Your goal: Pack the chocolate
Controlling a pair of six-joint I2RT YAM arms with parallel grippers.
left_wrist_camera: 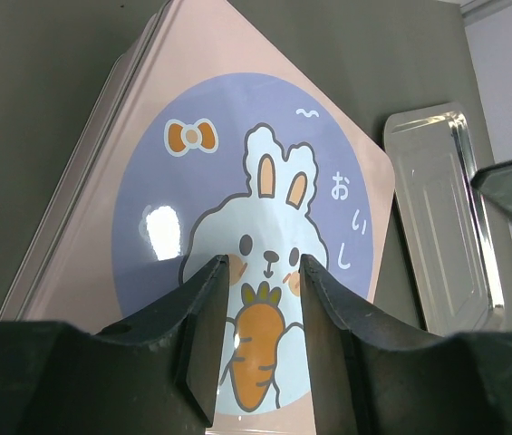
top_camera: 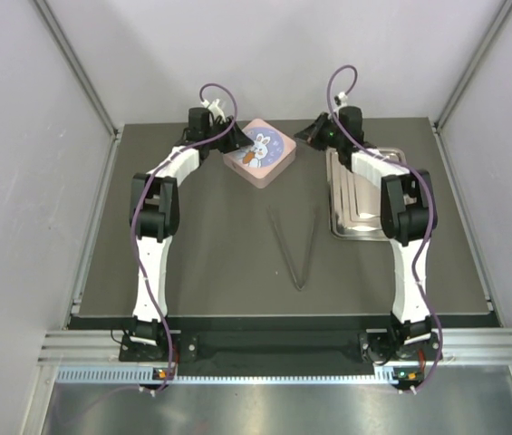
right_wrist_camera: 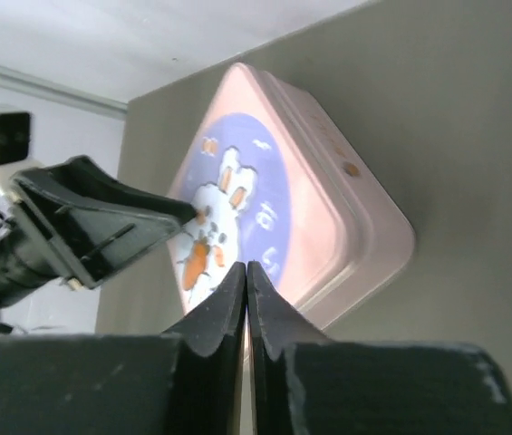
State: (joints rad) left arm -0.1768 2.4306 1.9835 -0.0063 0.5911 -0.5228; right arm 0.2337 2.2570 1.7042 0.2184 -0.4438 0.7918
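No chocolate pieces show in any view. The pink square box with the rabbit picture sits closed at the back middle of the table. It also shows in the left wrist view and the right wrist view. My left gripper is at the box's left corner; its jaws stand open and empty just over the lid. My right gripper is right of the box and apart from it, with its jaws shut on nothing.
A shallow metal tray lies at the right under my right arm, and also shows in the left wrist view. Thin metal tongs lie in a V on the dark mat. White walls enclose the table.
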